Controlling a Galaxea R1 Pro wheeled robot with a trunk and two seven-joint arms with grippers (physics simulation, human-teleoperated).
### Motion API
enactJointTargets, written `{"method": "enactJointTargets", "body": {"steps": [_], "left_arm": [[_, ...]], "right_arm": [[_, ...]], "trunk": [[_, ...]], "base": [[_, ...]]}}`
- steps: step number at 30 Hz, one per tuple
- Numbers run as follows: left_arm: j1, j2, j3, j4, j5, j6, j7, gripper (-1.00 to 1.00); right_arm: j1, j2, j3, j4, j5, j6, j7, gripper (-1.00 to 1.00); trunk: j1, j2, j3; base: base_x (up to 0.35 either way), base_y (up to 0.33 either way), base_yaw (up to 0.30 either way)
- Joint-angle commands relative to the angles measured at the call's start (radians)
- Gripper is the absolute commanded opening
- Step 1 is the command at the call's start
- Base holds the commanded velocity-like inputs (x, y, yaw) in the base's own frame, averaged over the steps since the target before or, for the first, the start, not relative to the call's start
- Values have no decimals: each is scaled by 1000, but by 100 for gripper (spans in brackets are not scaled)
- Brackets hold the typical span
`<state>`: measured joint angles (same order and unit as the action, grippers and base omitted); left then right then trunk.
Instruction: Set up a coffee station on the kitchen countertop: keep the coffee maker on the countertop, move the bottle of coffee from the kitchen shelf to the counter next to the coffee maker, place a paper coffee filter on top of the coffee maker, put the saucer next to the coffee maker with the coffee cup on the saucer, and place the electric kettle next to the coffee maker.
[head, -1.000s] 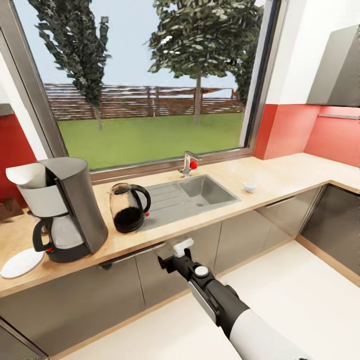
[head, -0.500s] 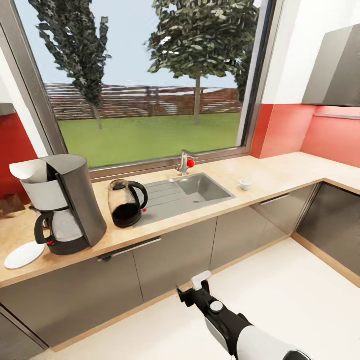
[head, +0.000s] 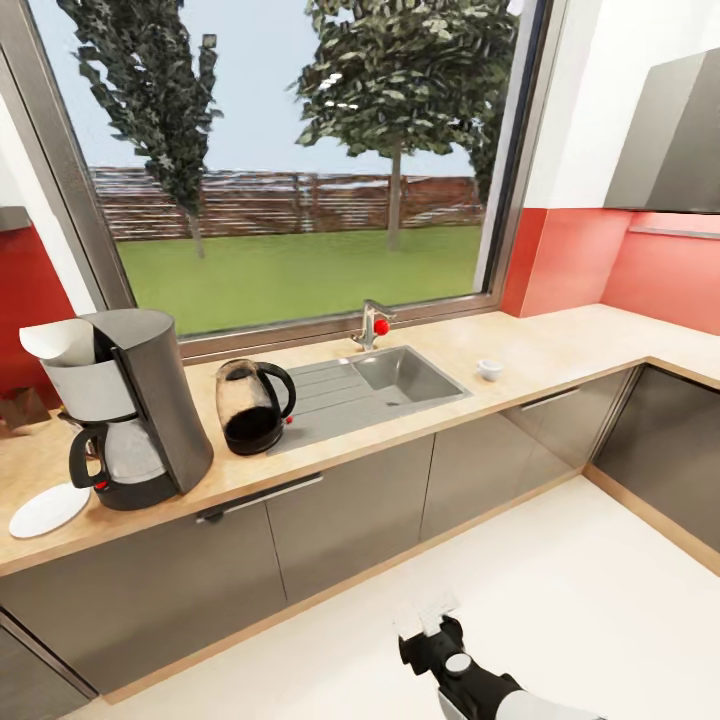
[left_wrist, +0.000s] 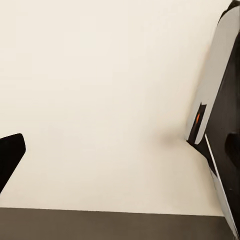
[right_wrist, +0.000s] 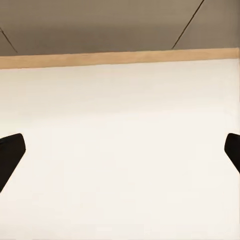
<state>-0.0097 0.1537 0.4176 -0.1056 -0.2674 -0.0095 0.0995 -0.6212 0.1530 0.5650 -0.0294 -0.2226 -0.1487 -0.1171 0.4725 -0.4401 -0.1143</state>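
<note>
Head view — one kettle, one cup, one saucer.

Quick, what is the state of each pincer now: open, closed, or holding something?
Left pincer: cannot be told; one dark fingertip shows over the floor.
Right pincer: open, fingertips wide apart, holding nothing, over the pale floor.
</note>
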Motion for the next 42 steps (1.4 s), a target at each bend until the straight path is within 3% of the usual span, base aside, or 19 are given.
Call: {"method": "enactJointTargets", "body": {"steps": [1, 3, 4, 7, 8, 11, 19, 21, 24, 42], "left_arm": [[-1, -2, 7, -1, -10, -11, 1, 100], [0, -16, 7, -4, -10, -55, -1, 100], [0, -32, 7, -5, -10, -86, -2, 100], [1, -39, 9, -5, -9, -101, -4, 100], [1, -59, 10, -5, -6, -134, -3, 100], [1, -85, 9, -6, -7, -144, -4, 100], [1, -94, 9, -8, -6, -147, -4, 100], [0, -98, 9, -8, -6, -154, -4, 100], [-1, -107, 9, -7, -7, -159, -4, 100], [-2, -108, 9, -8, -6, -161, -3, 100]], "right_arm": [[7, -3, 9, 2, -9, 10, -3, 100], [37, -11, 9, 3, -10, 91, -4, 100], [62, -10, 9, 3, -36, 189, -1, 100], [75, -9, 10, 3, -63, 204, 1, 100], [81, -9, 10, 3, -73, 209, 2, 100], [83, -9, 10, 3, -75, 210, 1, 100], [83, -5, 9, 1, -88, 211, -1, 100], [83, -5, 10, 2, -141, 212, -2, 100], [83, -6, 9, 2, -180, 210, -1, 100], [83, -7, 9, 2, -184, 209, -2, 100]], "trunk": [[0, -2, -2], [0, -2, -2], [0, -2, -2], [0, -2, -2], [0, -2, -2], [0, -2, -2], [0, -2, -2], [0, -2, -2], [0, -2, -2], [0, -2, -2]], "base": [[0, 0, 0], [0, 0, 0], [0, 0, 0], [0, 0, 0], [0, 0, 0], [0, 0, 0], [0, 0, 0], [3, 0, 0], [77, -89, 0], [211, -218, 0]]}}
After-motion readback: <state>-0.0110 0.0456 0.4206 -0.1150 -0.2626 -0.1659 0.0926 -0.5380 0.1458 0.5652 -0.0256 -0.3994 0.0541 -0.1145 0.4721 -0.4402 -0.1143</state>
